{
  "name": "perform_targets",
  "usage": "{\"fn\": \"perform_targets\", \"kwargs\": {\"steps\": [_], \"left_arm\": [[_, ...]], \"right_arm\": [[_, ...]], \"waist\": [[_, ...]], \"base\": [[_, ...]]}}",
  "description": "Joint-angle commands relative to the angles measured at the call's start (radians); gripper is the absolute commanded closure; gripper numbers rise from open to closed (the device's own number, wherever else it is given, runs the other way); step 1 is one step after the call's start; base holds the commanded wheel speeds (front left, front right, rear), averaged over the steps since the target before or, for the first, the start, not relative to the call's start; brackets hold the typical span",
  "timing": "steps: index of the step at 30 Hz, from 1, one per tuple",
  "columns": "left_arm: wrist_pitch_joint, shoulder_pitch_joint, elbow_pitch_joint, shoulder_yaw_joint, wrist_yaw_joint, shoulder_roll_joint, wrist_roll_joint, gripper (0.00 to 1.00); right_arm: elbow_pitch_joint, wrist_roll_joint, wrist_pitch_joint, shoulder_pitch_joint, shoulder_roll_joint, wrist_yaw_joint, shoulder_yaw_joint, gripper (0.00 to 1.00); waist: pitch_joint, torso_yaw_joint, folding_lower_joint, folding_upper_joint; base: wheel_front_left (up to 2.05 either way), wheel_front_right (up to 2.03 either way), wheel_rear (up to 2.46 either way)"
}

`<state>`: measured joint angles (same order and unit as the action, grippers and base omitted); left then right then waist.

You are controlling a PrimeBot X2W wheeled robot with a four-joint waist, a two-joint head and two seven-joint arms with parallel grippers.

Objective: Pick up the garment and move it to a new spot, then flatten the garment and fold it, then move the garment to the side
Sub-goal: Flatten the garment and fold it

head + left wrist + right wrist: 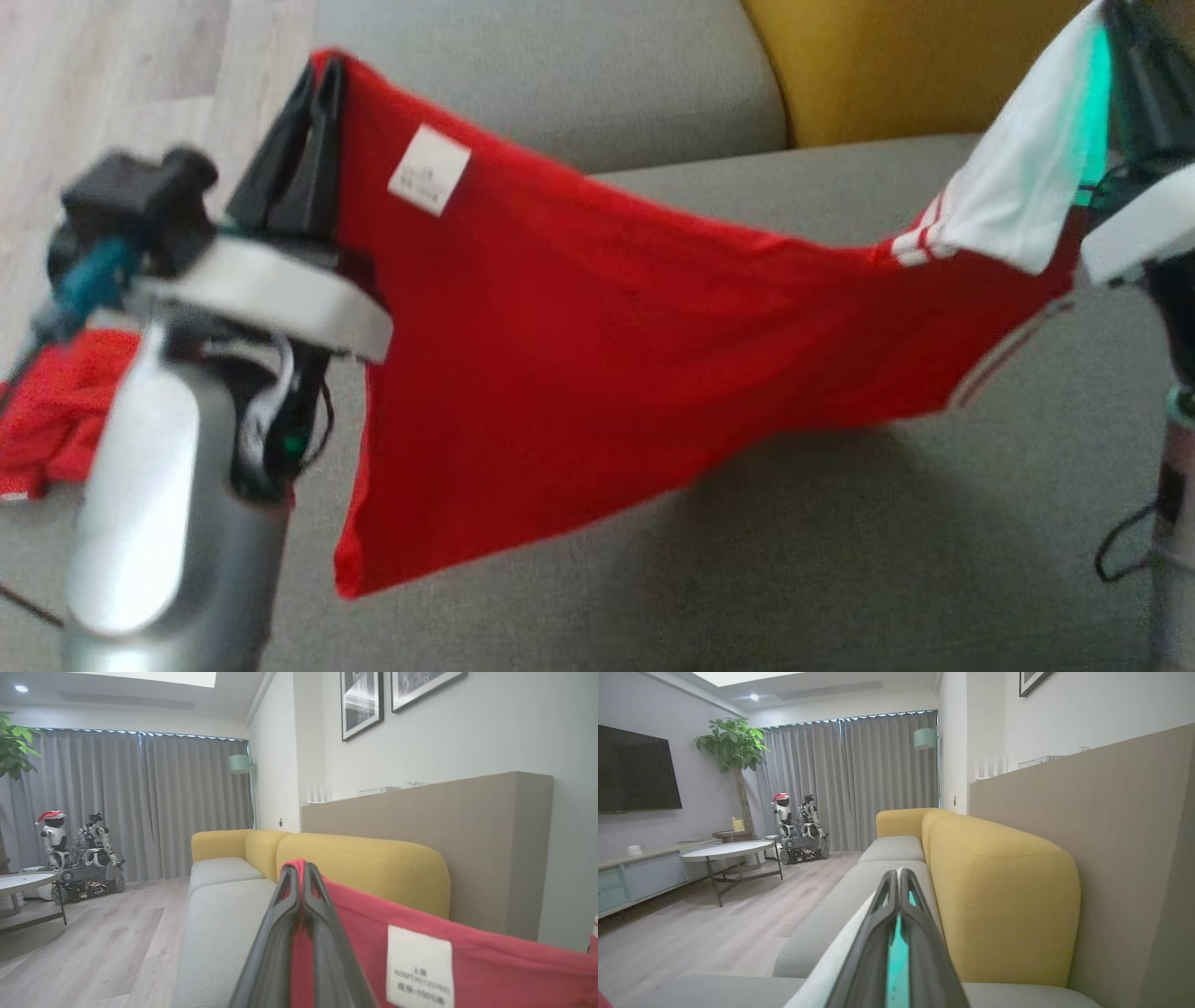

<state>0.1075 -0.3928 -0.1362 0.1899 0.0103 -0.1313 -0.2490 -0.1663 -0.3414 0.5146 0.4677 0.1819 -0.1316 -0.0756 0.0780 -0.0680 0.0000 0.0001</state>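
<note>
A red garment with a white sleeve and a white label hangs stretched between my two grippers above the grey sofa seat. My left gripper is shut on its upper left corner; the left wrist view shows the red cloth pinched between the closed fingers. My right gripper at the top right is shut on the white sleeve, whose pale cloth lies along the closed fingers in the right wrist view. The garment's lower edge hangs free above the seat.
The yellow sofa backrest runs behind the seat. A second red cloth lies at the seat's left edge, behind my left forearm. Wooden floor lies to the left. A round table and other robots stand across the room.
</note>
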Motion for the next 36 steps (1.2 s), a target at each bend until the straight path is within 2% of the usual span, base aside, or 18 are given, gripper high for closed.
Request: {"fn": "perform_targets", "kwargs": {"steps": [1,6,10,13,16,22,24,28,33,36], "left_arm": [[0.032,-0.109,-0.015,-0.027,-0.011,-0.038,0.004,1.00],[0.086,-0.303,0.147,-0.030,-0.042,-0.033,-0.032,1.00],[0.074,-0.524,0.336,-0.035,-0.057,-0.023,-0.037,1.00],[0.008,-0.700,0.488,-0.045,-0.050,-0.011,-0.025,1.00],[-0.093,-0.883,0.620,-0.065,-0.020,0.006,-0.011,1.00],[-0.303,-1.134,0.833,-0.089,0.010,0.035,-0.012,1.00],[-0.331,-1.170,0.891,-0.085,0.000,0.041,-0.014,1.00],[-0.355,-1.167,0.984,-0.055,-0.040,0.048,-0.007,1.00],[-0.365,-1.046,1.089,-0.022,-0.094,0.050,-0.011,1.00],[-0.367,-0.972,1.119,-0.010,-0.106,0.045,-0.009,1.00]], "right_arm": [[-0.028,0.008,0.023,0.089,-0.012,0.001,0.008,1.00],[0.111,-0.006,0.040,0.269,-0.033,0.001,0.018,1.00],[0.312,0.014,-0.041,0.494,-0.025,0.001,0.048,1.00],[0.489,0.051,-0.169,0.669,-0.018,0.001,0.059,1.00],[0.651,0.085,-0.318,0.843,-0.023,0.001,0.013,1.00],[0.886,0.162,-0.616,1.073,-0.012,0.001,-0.017,1.00],[0.950,0.166,-0.689,1.112,-0.011,0.001,-0.037,1.00],[1.068,0.151,-0.735,1.112,-0.009,0.001,-0.020,1.00],[1.185,0.069,-0.749,0.989,-0.012,0.001,0.031,1.00],[1.219,0.029,-0.741,0.912,-0.020,0.001,0.075,1.00]], "waist": [[-0.032,-0.002,0.0000,-0.0001],[-0.141,-0.011,0.0000,-0.0001],[-0.252,-0.020,0.0000,-0.0001],[-0.302,-0.020,0.0000,-0.0001],[-0.347,-0.009,0.0000,-0.0001],[-0.376,0.018,0.0000,-0.0001],[-0.378,0.025,0.0000,-0.0001],[-0.395,0.036,0.0000,-0.0001],[-0.409,0.044,0.0000,-0.0001],[-0.406,0.046,0.0000,-0.0001]], "base": [[0.00,0.00,0.00],[0.00,0.00,0.00],[0.00,0.00,0.00],[0.00,0.00,0.00],[0.00,0.00,0.00],[0.00,0.00,0.00],[0.00,0.00,0.00],[0.00,0.00,0.00],[0.00,0.00,0.00],[0.00,0.00,0.00]]}}
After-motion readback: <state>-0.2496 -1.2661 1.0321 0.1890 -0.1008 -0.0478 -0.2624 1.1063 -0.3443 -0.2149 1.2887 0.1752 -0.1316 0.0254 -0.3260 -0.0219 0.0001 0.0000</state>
